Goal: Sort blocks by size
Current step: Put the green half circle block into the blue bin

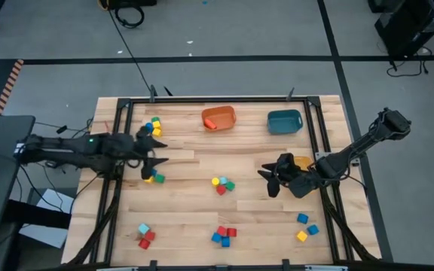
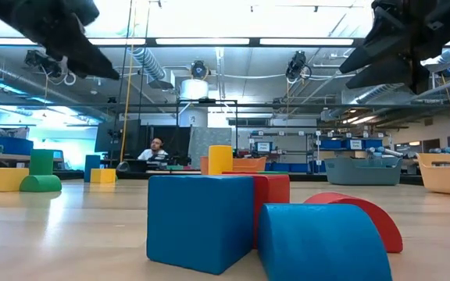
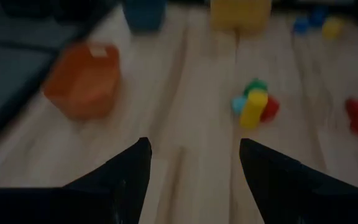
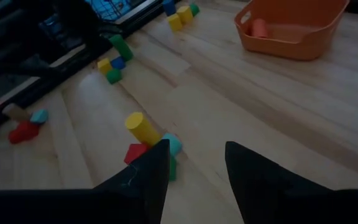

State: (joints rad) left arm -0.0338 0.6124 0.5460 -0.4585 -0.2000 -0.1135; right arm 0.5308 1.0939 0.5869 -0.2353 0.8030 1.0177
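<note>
1. Pale wood table [image 1: 194, 218], and the blocks lie scattered in small clusters: by the far-left corner [image 1: 155, 126], mid-table [image 1: 222, 184], and along the near edge [image 1: 223, 235].
2. Left pincer [image 1: 159, 160] hangs over the left side, spread wide and empty, just beside a little cluster [image 1: 155, 178].
3. Right pincer [image 1: 271, 181] hovers right of centre, fingers parted, nothing between them, facing the middle cluster.
4. An orange bin [image 1: 218, 117] and a teal bin [image 1: 284, 121] sit at the far edge.
</note>
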